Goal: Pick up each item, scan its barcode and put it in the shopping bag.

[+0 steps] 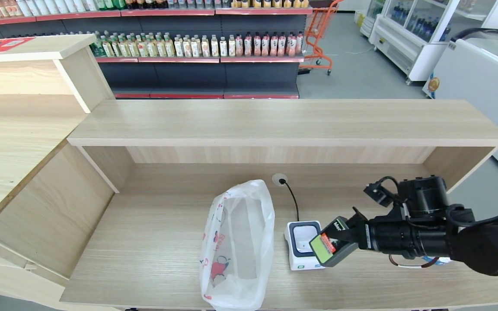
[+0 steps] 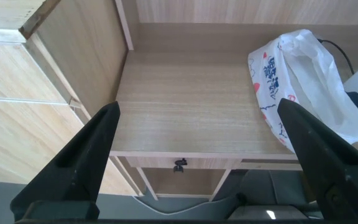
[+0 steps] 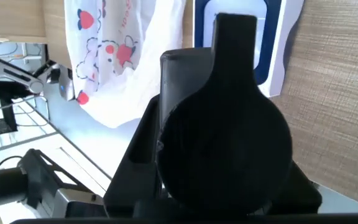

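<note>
Small box, looks: a small box [image 1: 321, 250] with dark sides; the broad face in sight is light green and carries a red label with print too small to read.
Small box, attitude: tilted, the green face turned up and toward the bench's left end.
Small box, place: in the air at the right front corner of the scanner [image 1: 301, 242], toward the right part of the bench [image 1: 145, 250] near its front edge. Whether it touches the scanner cannot be told.
Small box and right claw: the right claw [image 1: 339, 242] comes in from the bench's right end and is clamped on the box's rear part, one finger along its upper edge. The green face sticks out past the fingertips toward the scanner.
Scanner: a white block with a blue-framed window facing up; a black cable [image 1: 293, 198] runs from it to a round port at the back of the bench.
Shopping bag: a white plastic bag [image 1: 238, 246] with red prints, mouth open, standing at the middle of the front edge, just left of the scanner.
Left claw: the left claw [image 2: 197, 106] has its fingers spread wide with nothing between them, and hangs off the front edge near the bench's left front corner, well apart from the bag.
</note>
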Controlling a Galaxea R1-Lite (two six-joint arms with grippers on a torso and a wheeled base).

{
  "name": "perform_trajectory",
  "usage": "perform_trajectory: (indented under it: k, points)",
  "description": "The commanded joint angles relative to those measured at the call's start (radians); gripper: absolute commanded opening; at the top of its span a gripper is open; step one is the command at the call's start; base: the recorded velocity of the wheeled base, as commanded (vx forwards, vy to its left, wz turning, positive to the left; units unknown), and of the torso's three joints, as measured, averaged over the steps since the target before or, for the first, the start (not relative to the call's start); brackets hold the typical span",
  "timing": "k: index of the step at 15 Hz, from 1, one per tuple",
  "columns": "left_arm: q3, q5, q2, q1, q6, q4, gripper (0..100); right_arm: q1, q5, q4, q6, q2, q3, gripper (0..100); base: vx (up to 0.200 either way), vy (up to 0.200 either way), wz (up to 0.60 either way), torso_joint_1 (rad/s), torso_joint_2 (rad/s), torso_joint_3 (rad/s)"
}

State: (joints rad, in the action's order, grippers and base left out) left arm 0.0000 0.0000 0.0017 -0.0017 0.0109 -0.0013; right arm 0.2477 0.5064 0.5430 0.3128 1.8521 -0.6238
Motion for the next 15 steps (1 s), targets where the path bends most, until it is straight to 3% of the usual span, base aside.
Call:
perform_trajectory:
  k: [1,9,15]
  points:
    - [0.000,0.000,0.000,0.000,0.000,0.000,100,0.025,0.001,0.025,0.002,0.082,-0.019,0,0.000,0.000,0.00,0.000,0.00,0.000]
    - [0.000,0.000,0.000,0.000,0.000,0.000,100,0.131,-0.074,0.087,-0.008,0.245,-0.175,0,0.000,0.000,0.00,0.000,0.00,0.000]
    - [0.000,0.000,0.000,0.000,0.000,0.000,100,0.127,-0.080,0.086,-0.027,0.266,-0.208,0,0.000,0.000,0.00,0.000,0.00,0.000]
